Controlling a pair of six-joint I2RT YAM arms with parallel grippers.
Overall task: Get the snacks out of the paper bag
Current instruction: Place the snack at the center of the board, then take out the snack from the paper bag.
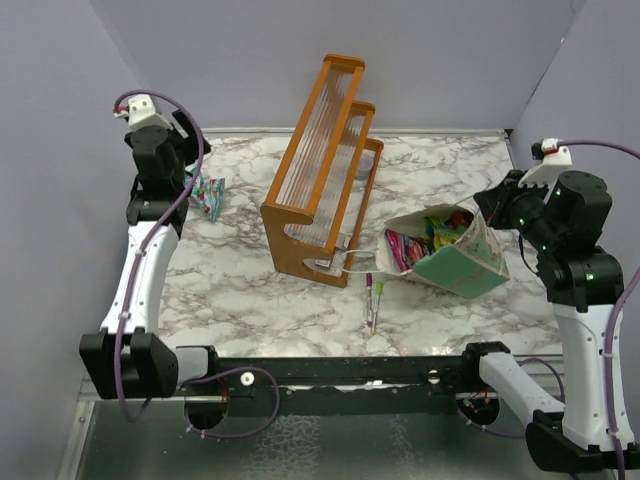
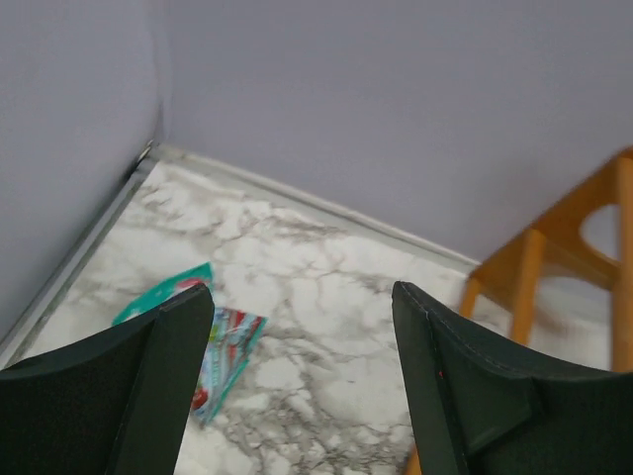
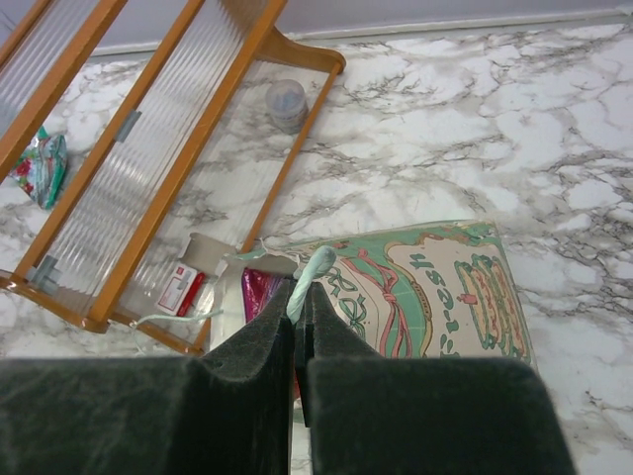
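The mint-green paper bag (image 1: 462,262) lies tipped on the right of the table, mouth toward the rack, with several bright snacks (image 1: 428,236) showing inside. My right gripper (image 3: 300,287) is shut on the bag's pale cord handle (image 3: 318,267), just above the printed face (image 3: 445,287); a magenta snack (image 3: 257,294) shows in the mouth. My left gripper (image 2: 302,292) hangs open over the far left of the table with nothing between its fingers. One snack, teal (image 2: 163,292) with red and blue (image 2: 232,346) print, lies on the marble below its left finger, also visible from above (image 1: 207,195).
An orange slatted wooden rack (image 1: 325,165) stands mid-table between the two arms. Two thin marker pens (image 1: 373,295) lie in front of it near the bag. A small red and white box (image 3: 178,287) and a grey cup (image 3: 287,99) sit by the rack. Grey walls enclose the table.
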